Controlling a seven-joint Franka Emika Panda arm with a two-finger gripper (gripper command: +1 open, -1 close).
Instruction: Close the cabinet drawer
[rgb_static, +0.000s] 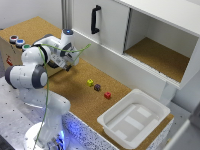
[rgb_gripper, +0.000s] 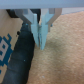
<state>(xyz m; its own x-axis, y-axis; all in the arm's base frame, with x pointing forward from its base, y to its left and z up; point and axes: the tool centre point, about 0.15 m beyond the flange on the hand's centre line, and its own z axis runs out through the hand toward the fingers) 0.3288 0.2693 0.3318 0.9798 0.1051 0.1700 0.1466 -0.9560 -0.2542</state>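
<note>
The low cork-topped box (rgb_static: 7, 54) stands at the exterior view's left, with three coloured buttons (rgb_static: 20, 42) on its top. My arm hides most of its side, and I cannot make out the drawer front or its handle there. My gripper (rgb_static: 69, 62) hangs well above the cork table right beside the box. In the wrist view the gripper (rgb_gripper: 41, 43) has its two pale fingers (rgb_gripper: 35, 30) pressed together with nothing between them. A dark black strip (rgb_gripper: 22, 57) lies just beside the fingertips, next to a tan surface with blue print (rgb_gripper: 5, 50). I cannot tell whether the strip is the handle.
Three small cubes, yellow-green (rgb_static: 90, 82), dark purple (rgb_static: 97, 87) and red (rgb_static: 107, 95), lie on the cork table (rgb_static: 75, 95). A white plastic tub (rgb_static: 132, 117) sits at the front right. A large white cupboard (rgb_static: 107, 25) with a tall black handle (rgb_static: 94, 19) stands behind.
</note>
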